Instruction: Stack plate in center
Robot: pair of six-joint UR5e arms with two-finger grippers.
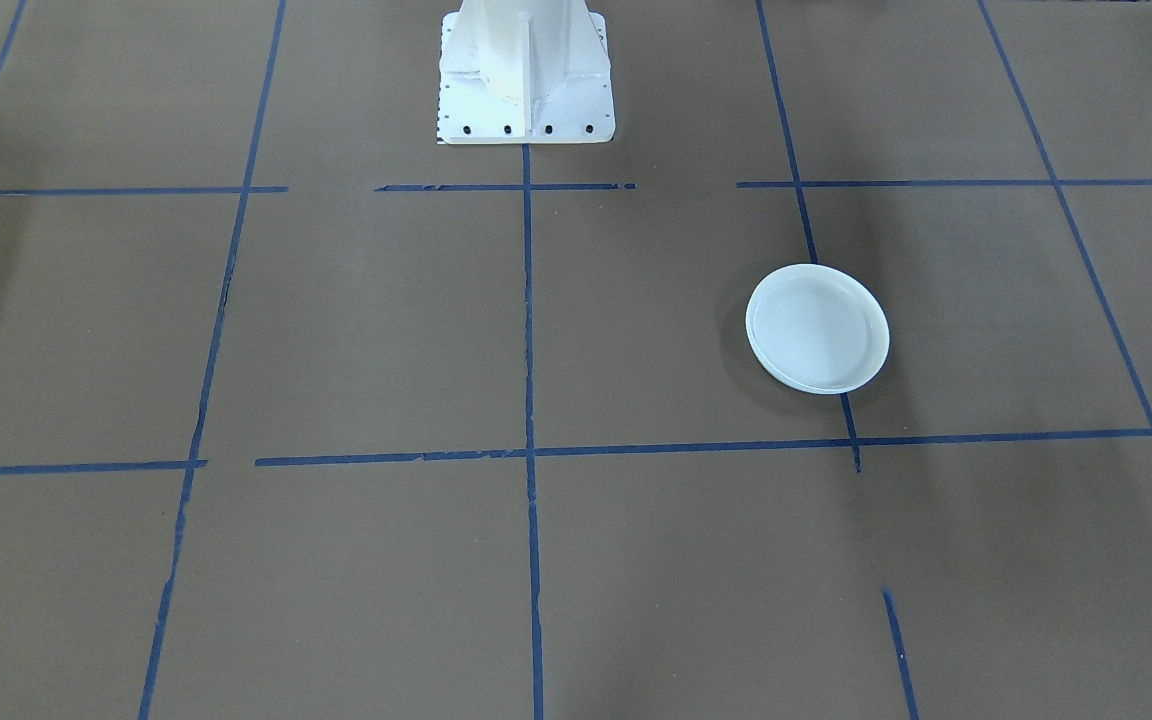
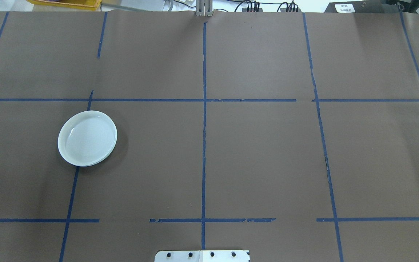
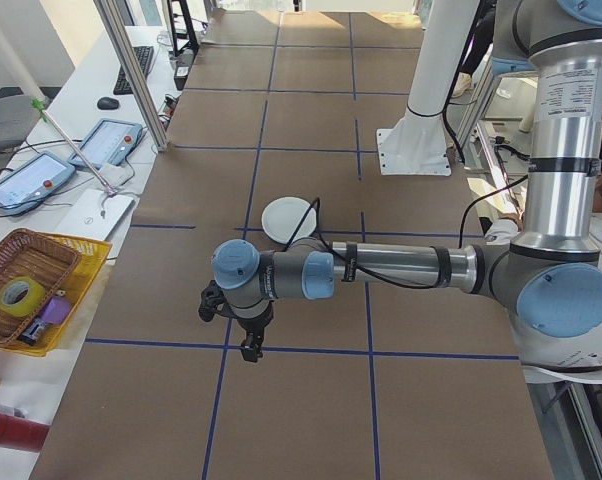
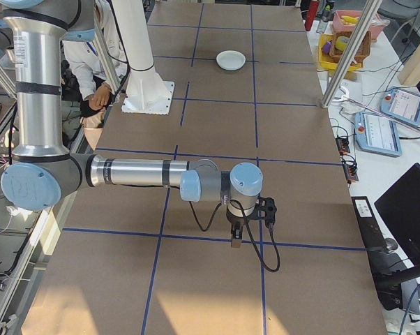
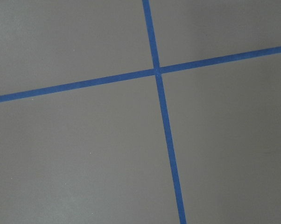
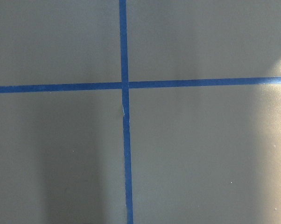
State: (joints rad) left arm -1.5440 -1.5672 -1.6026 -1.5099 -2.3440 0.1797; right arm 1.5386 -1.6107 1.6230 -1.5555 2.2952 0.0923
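Item: round pale blue-grey plate (image 2: 87, 138), alone, left of desk (image 2: 267, 153) centre line; stacking unstarted; either gripper's opening: cannot tell.

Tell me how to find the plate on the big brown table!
Look at the brown table crossed by blue tape lines. Go to the robot's left half, to the tape line running away from the robot there. The plate sits right on that line: round, shallow, pale, with a raised rim, and the only dish on the brown surface.
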